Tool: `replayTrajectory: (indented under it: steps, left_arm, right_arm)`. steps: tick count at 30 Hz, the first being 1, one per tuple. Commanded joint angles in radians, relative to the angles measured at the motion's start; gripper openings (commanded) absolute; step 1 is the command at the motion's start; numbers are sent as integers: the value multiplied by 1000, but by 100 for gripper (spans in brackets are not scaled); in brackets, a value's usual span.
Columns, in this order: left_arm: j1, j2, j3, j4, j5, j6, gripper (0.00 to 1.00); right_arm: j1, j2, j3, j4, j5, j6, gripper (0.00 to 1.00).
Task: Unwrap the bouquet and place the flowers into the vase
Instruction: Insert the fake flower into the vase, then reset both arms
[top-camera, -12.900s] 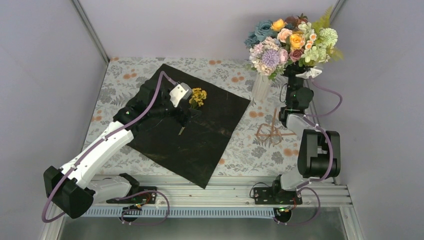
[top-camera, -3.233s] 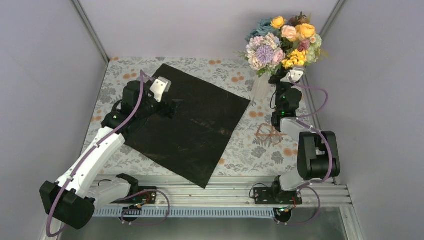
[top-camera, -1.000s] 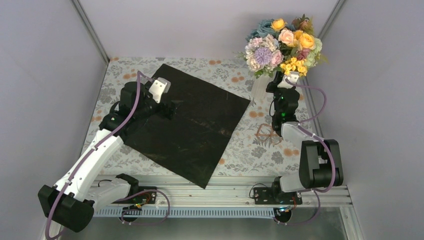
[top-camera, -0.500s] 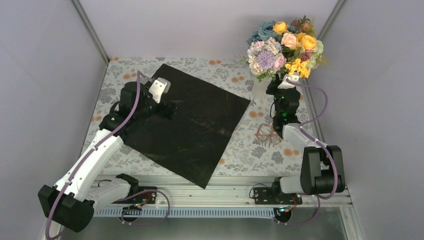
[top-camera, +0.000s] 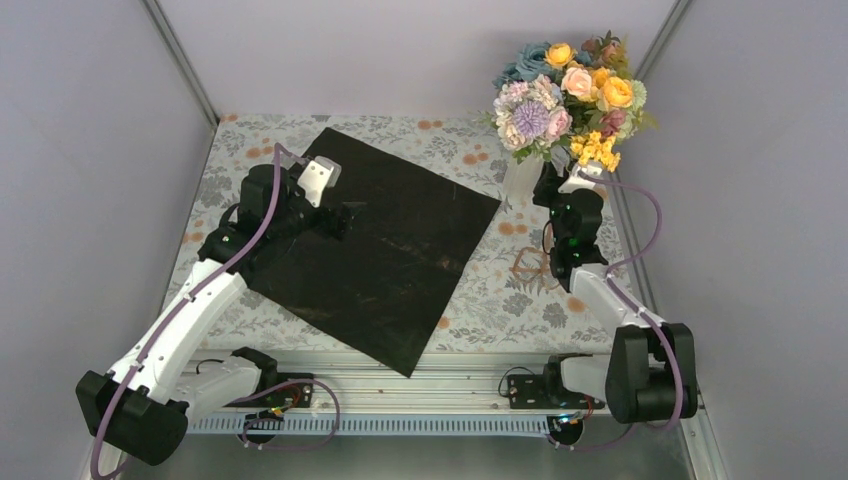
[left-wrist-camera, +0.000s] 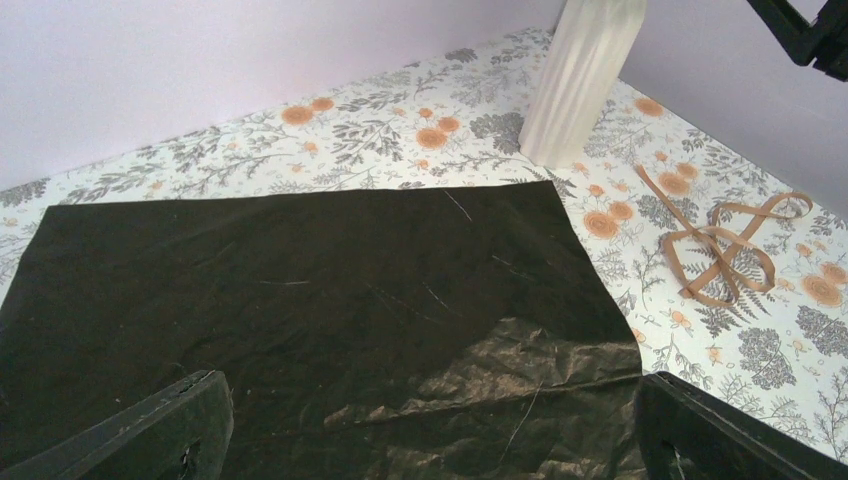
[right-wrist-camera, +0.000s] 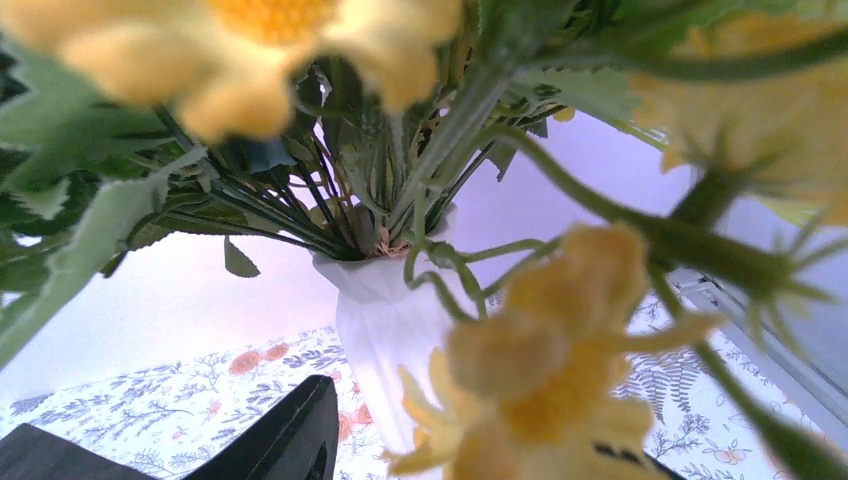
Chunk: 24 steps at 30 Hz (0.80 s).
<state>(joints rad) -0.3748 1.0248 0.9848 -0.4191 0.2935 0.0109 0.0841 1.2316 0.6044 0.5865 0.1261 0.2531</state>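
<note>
Hovering wide open over black sheet (left-wrist-camera: 300, 300), left gripper (left-wrist-camera: 430, 405) empty; right gripper (top-camera: 566, 174) part-open beside vase (right-wrist-camera: 385, 310).

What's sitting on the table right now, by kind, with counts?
Black wrapping sheet: 1
White ribbed vase: 1
Flower bunch, standing in the vase: 1
Brown ribbon, loose beside the sheet: 1
Total: 4
</note>
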Motion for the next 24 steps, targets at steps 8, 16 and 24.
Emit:
replayTrajectory:
  steps: [8,16,24]
  left_arm:
    - [5,-17,-12,27,12,-9,100]
    - [5,-17,-12,27,9,-11,100]
    - [6,-15,-14,29,8,-11,100]
  right_arm:
    - [10,-115,-65,-66,-17,64,55]
    - [15,-166,-88,-123,-39,123,63]
    - [17,-225,-101,-131,-17,163,75]
